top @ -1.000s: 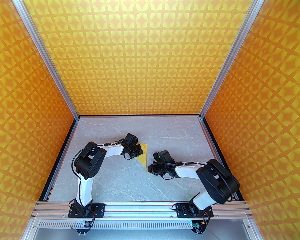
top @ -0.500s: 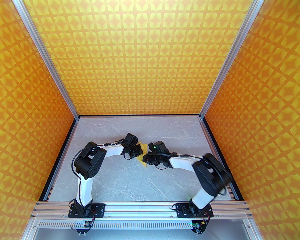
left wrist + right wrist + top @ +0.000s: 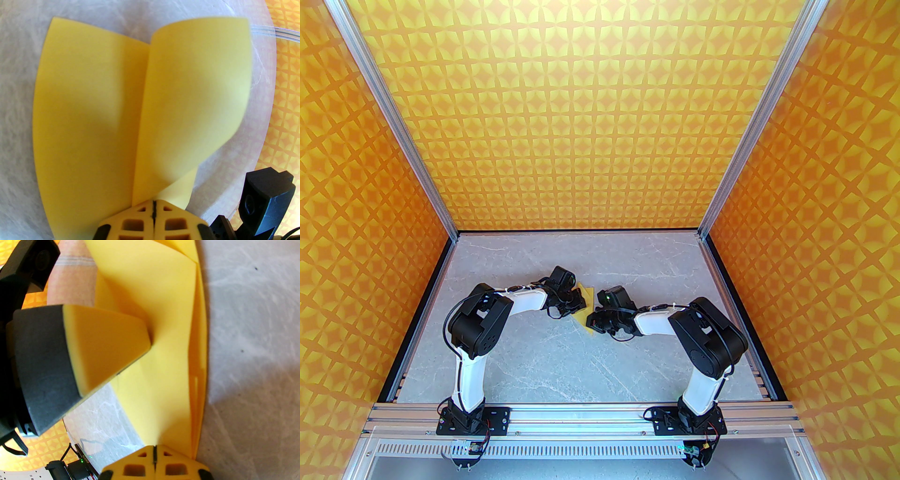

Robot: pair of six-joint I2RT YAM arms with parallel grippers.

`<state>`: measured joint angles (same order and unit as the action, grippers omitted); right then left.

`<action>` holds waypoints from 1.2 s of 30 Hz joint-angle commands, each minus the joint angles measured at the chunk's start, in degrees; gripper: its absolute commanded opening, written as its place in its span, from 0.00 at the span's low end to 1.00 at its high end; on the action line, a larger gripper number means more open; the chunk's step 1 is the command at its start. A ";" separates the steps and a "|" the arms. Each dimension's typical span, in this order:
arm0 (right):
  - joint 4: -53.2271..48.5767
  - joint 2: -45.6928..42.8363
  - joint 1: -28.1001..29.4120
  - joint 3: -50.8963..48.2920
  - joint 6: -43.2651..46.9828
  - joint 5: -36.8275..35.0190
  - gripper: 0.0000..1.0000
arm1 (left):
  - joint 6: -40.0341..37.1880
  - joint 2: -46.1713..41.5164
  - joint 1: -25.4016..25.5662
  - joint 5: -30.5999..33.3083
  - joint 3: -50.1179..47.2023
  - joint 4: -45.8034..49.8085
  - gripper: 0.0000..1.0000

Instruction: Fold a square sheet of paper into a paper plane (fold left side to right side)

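Yellow paper slides easily under hard tips, and that is my worry. The paper plane [image 3: 168, 310] lies on the desk [image 3: 543, 356] between my two sets of jaws, with one flap curling up just ahead of my left jaws [image 3: 153, 206]. If either tip skids, the stacked layers could skew and the crease could land off the centre ridge. Too much pressure could crumple the flap. Both jaws are clenched, and I cannot tell whether any paper is nipped between them. My left jaws bear down steeply on the flap's middle. My right jaws [image 3: 154, 452] touch the plane's end nearest them and face the left ones. Both forearms reach inward with elbows out.
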<state>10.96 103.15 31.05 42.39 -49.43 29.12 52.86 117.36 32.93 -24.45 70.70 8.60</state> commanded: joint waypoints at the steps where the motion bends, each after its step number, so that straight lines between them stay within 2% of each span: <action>1: -4.11 2.47 -0.33 -3.41 0.80 -3.34 0.00 | -1.02 -2.37 0.03 -0.17 -0.42 0.46 0.04; 8: -3.23 3.18 -0.34 -3.90 0.42 -2.67 0.00 | 1.66 -5.82 1.54 -3.06 -5.23 -7.03 0.05; 18: -3.28 3.13 -0.37 -3.17 -0.51 -1.75 0.00 | 2.76 -3.37 3.73 -2.90 -10.16 -11.05 0.04; 28: -5.75 3.73 -0.37 -5.42 -1.50 -1.75 0.00 | -3.43 -1.89 1.95 2.15 -8.02 -6.67 0.04; 36: -4.83 4.70 -0.37 -6.80 -2.60 -0.92 0.00 | -5.02 -0.27 0.00 3.08 -3.99 -3.69 0.04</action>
<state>17.04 103.53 30.44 39.33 -51.46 31.14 50.02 114.89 35.07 -25.85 64.60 2.46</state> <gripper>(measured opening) 0.040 0.059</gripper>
